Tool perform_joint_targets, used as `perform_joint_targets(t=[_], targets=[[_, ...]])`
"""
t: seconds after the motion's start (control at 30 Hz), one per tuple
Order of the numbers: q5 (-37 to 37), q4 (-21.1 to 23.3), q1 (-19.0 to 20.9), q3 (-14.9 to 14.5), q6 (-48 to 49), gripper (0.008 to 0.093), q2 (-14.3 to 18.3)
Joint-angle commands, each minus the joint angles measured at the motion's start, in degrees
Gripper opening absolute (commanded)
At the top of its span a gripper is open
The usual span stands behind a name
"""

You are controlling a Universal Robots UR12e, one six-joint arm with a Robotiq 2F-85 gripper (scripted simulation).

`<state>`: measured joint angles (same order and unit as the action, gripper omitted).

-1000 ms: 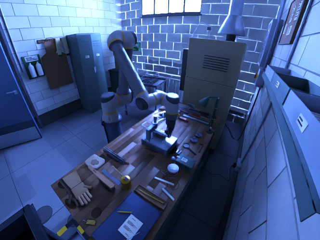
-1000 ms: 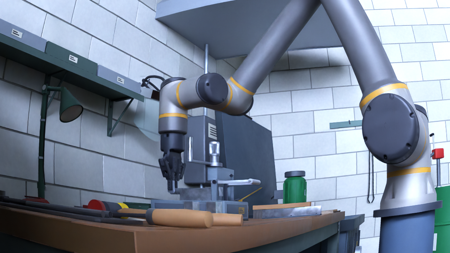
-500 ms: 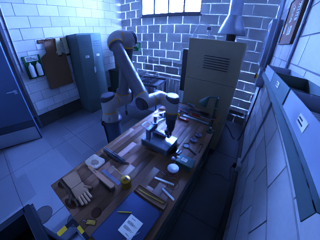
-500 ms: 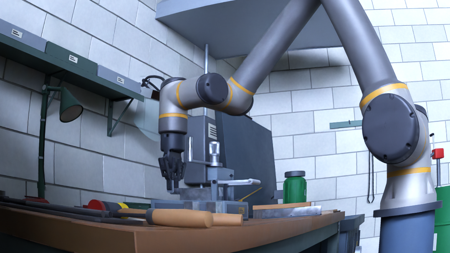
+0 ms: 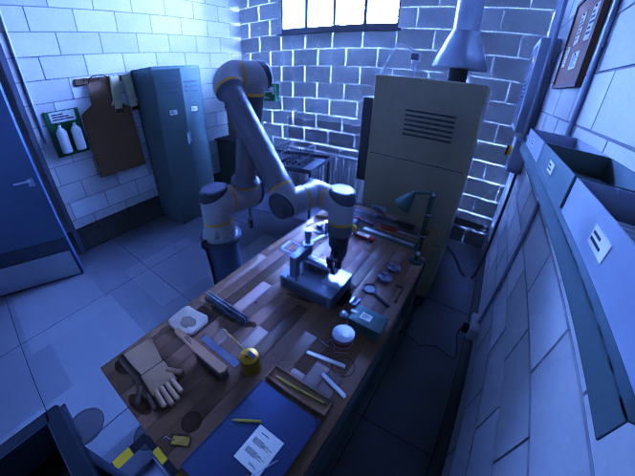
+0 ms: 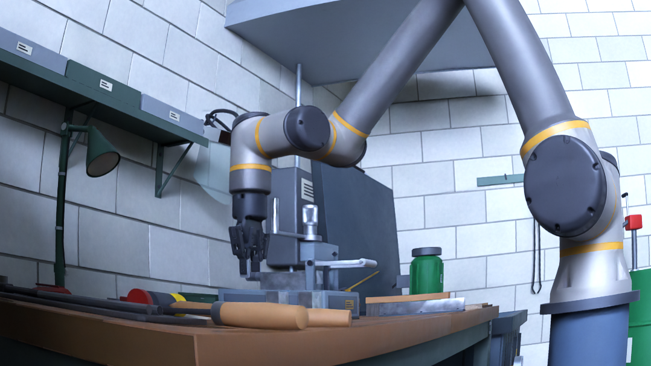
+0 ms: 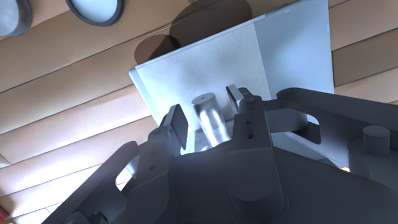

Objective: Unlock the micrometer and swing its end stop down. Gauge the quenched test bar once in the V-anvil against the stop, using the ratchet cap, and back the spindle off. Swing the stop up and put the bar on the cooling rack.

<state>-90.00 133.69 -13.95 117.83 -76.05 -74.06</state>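
Observation:
The test bar (image 7: 211,121), a short shiny steel cylinder, is partly hidden behind my gripper's body in the wrist camera; its free end points out over the micrometer's pale base plate (image 7: 227,71). My gripper (image 7: 209,113) is open around the bar and holds nothing. The bench micrometer (image 5: 314,274) stands mid-bench, with my gripper (image 6: 248,264) reaching down at its wall-side end. Its knurled ratchet cap (image 6: 310,217) stands upright on top. A pale lever (image 6: 347,263) sticks out level from its front. The cooling rack (image 5: 302,156) stands beyond the bench's far end.
Behind the micrometer rises a beige furnace cabinet (image 5: 423,148) under a hood. A green desk lamp (image 5: 418,220) stands on the wall side. Files and a wooden-handled tool (image 6: 273,315) lie near the micrometer, a green jar (image 6: 426,272) beyond it. Gloves (image 5: 154,376), a clipboard (image 5: 256,435) and small tools fill the near end.

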Motion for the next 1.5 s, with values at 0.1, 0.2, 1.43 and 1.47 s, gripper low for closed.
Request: perform_joint_targets(t=[0.1,0.2,1.43,1.47], targets=[[0.0,-0.2,0.0,-0.1,0.0,0.0480,-0.2],[0.0,-1.1,0.0,-0.5,0.0,0.0480,-0.8],[0.0,-10.9,0.0,-4.6,0.0,0.0580,-6.5],[0.0,-11.1,0.0,-4.7,0.0,0.0580,-6.6]])
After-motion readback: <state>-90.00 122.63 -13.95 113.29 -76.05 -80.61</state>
